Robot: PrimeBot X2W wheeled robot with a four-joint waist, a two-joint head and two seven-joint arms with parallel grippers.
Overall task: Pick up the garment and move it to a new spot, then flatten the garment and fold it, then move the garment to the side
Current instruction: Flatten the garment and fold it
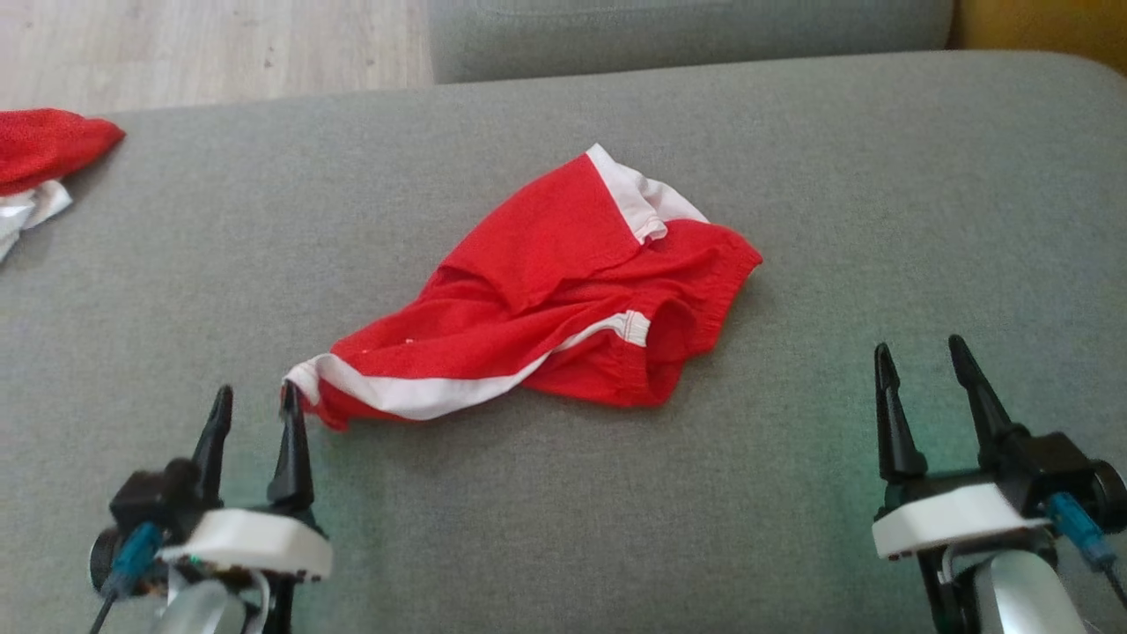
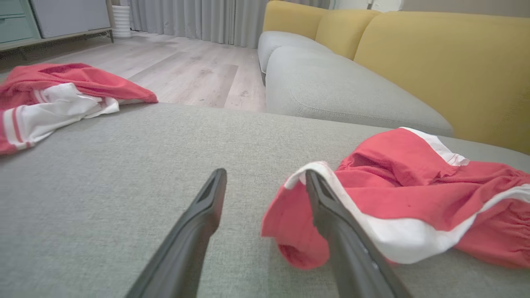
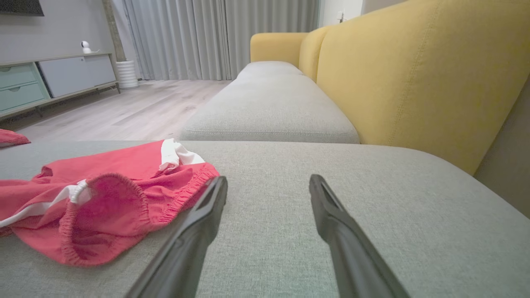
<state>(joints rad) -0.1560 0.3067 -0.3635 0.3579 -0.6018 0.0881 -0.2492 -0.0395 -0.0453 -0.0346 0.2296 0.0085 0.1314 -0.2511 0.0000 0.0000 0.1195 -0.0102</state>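
The garment (image 1: 546,291), red shorts with white stripes, lies crumpled in the middle of the grey sofa cushion (image 1: 792,493). My left gripper (image 1: 256,392) is open at its near left corner, where the white-edged hem touches the right finger's tip. In the left wrist view the garment (image 2: 414,190) drapes against that finger, and the left gripper (image 2: 265,174) holds nothing. My right gripper (image 1: 919,345) stands open to the right of the shorts, apart from them. In the right wrist view the garment (image 3: 103,194) lies left of the right gripper (image 3: 269,179).
A second red and white garment (image 1: 44,150) lies at the cushion's far left edge, bunched up (image 2: 54,99). A yellow backrest (image 3: 414,74) rises on the right. Another grey cushion (image 1: 687,35) and a wooden floor (image 1: 211,44) lie beyond.
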